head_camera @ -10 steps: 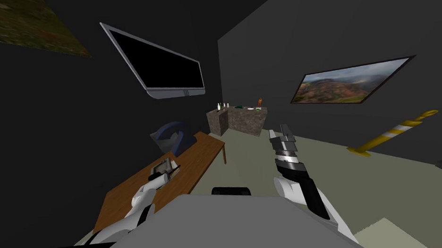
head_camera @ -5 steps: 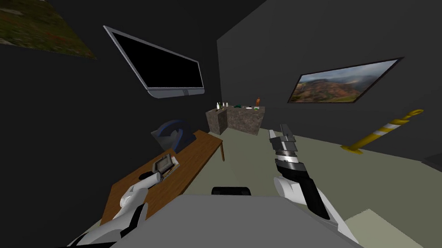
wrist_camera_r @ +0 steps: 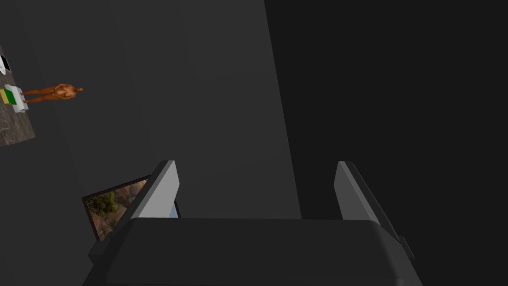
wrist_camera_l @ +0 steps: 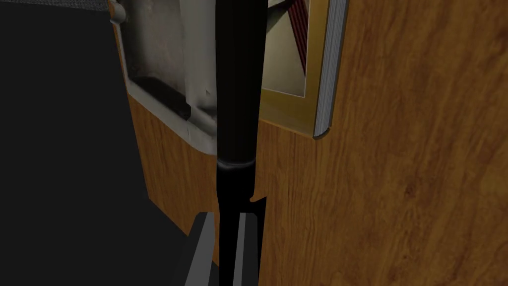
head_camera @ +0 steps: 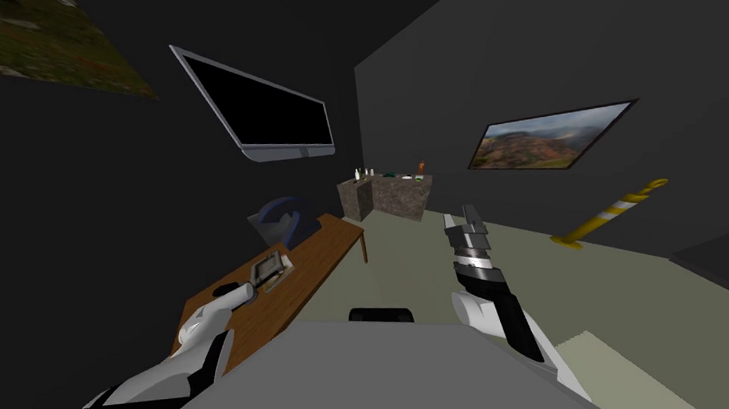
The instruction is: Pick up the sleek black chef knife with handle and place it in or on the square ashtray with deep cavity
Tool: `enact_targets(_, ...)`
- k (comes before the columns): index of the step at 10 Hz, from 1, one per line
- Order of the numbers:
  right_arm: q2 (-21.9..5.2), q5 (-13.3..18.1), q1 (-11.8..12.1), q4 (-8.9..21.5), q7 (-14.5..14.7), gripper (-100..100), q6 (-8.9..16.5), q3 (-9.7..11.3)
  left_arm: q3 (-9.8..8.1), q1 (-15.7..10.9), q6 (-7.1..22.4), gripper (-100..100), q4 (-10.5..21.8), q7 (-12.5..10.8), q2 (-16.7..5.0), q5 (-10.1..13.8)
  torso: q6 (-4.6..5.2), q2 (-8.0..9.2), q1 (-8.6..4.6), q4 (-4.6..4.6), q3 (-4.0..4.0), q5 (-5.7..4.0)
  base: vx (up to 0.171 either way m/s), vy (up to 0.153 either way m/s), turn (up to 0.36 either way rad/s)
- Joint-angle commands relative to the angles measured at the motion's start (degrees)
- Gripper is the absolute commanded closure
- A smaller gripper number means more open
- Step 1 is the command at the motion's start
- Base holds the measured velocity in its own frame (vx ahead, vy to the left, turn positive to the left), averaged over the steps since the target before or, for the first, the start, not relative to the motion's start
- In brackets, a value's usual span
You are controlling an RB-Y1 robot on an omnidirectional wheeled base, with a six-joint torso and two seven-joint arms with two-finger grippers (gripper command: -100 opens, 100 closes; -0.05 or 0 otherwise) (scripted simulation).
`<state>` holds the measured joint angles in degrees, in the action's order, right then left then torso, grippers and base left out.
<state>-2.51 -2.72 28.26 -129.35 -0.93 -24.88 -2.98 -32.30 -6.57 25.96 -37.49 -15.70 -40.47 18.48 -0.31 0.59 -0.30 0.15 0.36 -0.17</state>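
In the head view, the wooden table stands to the robot's left, along a dark wall. The left gripper reaches out over the tabletop and ends just short of the square grey ashtray, which sits on the table about halfway along it. What the gripper carries is hard to read at this distance. A blue chair stands behind the table's far end, and a monitor hangs on the wall above. The right gripper is raised over the floor, well apart from the table.

In the left wrist view, the two fingers are clamped tight on the black chef knife, one on each side of it. The knife runs straight out from the gripper, with a ringed collar partway along. It passes over the near corner of the ashtray, whose rounded rim and dark cavity lie to one side of it. A book with a gold cover lies on the other side, just beside the ashtray. Whether the knife touches the ashtray or hangs above it cannot be told.

In the right wrist view, the right gripper's fingers stand wide apart.
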Motion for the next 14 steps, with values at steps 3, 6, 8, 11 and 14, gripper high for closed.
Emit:
enact_targets(3,0.0,0.0,0.0,0.0,0.0,0,0.0,0.0,-1.13,-0.5,1.6,100,0.9,-0.1,-3.3,1.1,0.04,-0.08,-0.01,0.00,-0.04,0.02,-0.083,-0.062,-0.040)
enact_targets(6,0.0,0.0,0.0,0.0,0.0,0,0.0,0.0,-1.53,-0.7,2.6,100,2.0,0.2,-5.6,2.7,0.19,-0.45,0.16,-0.05,-0.23,0.07,-0.011,-0.013,-0.089)
enact_targets(8,0.0,0.0,0.0,0.0,0.0,0,0.0,0.0,-1.00,-0.3,3.5,100,3.0,1.1,-6.6,5.2,0.21,-0.68,0.50,-0.08,-0.36,0.12,0.076,0.100,-0.188)
enact_targets(11,0.0,0.0,0.0,0.0,0.0,0,0.0,0.0,-0.27,0.3,4.5,100,3.7,1.9,-7.2,7.9,0.26,-1.06,1.00,-0.17,-0.58,0.28,0.113,0.167,-0.168)
enact_targets(14,0.0,0.0,0.0,0.0,0.0,0,0.0,0.0,0.62,1.1,5.8,100,4.2,2.9,-7.7,11.2,0.25,-1.07,1.15,-0.20,-0.61,0.31,0.092,0.200,-0.159)
